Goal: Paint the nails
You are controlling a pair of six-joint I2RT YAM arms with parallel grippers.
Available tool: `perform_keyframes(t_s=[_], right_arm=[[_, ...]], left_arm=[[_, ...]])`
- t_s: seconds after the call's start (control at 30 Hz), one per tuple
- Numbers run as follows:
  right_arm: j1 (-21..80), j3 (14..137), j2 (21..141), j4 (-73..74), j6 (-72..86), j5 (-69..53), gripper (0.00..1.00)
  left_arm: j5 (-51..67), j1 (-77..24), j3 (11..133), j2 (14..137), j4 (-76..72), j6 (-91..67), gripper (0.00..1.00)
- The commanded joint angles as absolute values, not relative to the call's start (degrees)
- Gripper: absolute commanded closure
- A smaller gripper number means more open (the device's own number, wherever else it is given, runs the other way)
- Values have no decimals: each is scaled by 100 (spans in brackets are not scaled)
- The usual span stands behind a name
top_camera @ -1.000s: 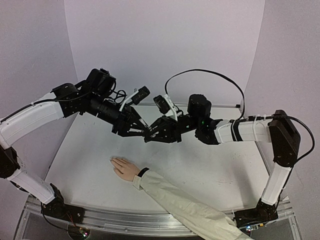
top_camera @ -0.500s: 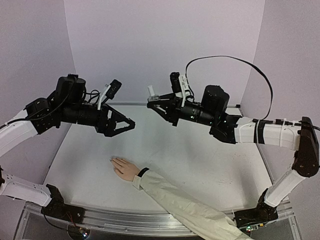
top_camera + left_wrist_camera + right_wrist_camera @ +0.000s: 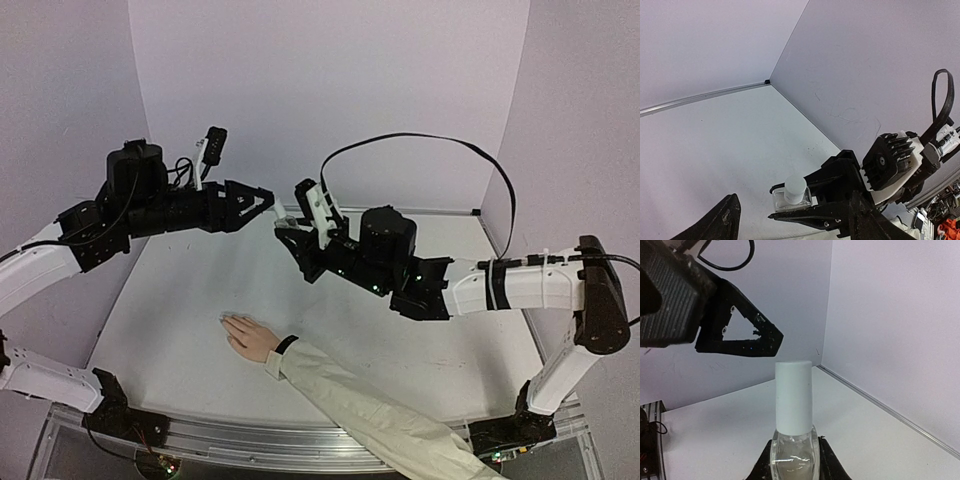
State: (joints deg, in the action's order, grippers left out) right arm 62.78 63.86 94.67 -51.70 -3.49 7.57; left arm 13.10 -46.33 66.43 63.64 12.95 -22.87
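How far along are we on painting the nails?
Done: the right gripper is shut on the polish bottle, held up above the table. In hand: the open left gripper sits beside the bottle's white cap, not yet gripping it. Left: uncap it, then paint the nails of the hand lying flat on the table.

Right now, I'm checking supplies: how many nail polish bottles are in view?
1. A clear bottle with a white cap, held in the right gripper above the table, close to the open left gripper. Others could be hidden behind the arms.
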Motion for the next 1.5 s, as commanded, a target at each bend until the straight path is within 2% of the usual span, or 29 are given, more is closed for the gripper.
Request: perform_keyframes(t_s=[0.0, 0.5, 0.57, 0.67, 0.73, 0.87, 0.93, 1.03, 1.17, 1.23, 1.47], right_arm=[[6342, 6776, 9434, -5555, -618, 1218, 100], [6351, 6782, 9429, -5419, -890, 984, 100], [6350, 6861, 9438, -5375, -901, 1029, 100], [6343, 6943, 9410, -5332, -822, 1078, 100], [6289, 7009, 9381, -5299, -714, 975, 100], [5724, 7135, 9249, -5185, -103, -414, 100], [5206, 7134, 9159, -5299, 394, -1942, 100], [4603, 7558, 9326, -5510, 924, -4894, 100], [4483, 8530, 9824, -5884, 1850, -7727, 100], [4478, 8718, 9905, -5890, 2016, -8012, 100], [4142, 8314, 9621, -5880, 1992, -7079, 100]], left_arm=[[1355, -4623, 7002, 6625, 743, -2454, 27], [1537, -4686, 7132, 7140, 458, -2400, 69], [1631, -4709, 7082, 7176, 448, -2395, 74], [1910, -4727, 7013, 7219, 457, -2311, 89], [2210, -4728, 6989, 7249, 457, -2212, 91], [3169, -4728, 6975, 7267, 456, -1647, 97], [3776, -4709, 6937, 7250, 457, -1355, 100], [4822, -4630, 7068, 7416, 455, -1143, 100], [6201, -4515, 7588, 7931, 457, -1245, 100], [6484, -4497, 7782, 8121, 455, -1227, 100], [6421, -4197, 8075, 8389, 456, -1152, 100]])
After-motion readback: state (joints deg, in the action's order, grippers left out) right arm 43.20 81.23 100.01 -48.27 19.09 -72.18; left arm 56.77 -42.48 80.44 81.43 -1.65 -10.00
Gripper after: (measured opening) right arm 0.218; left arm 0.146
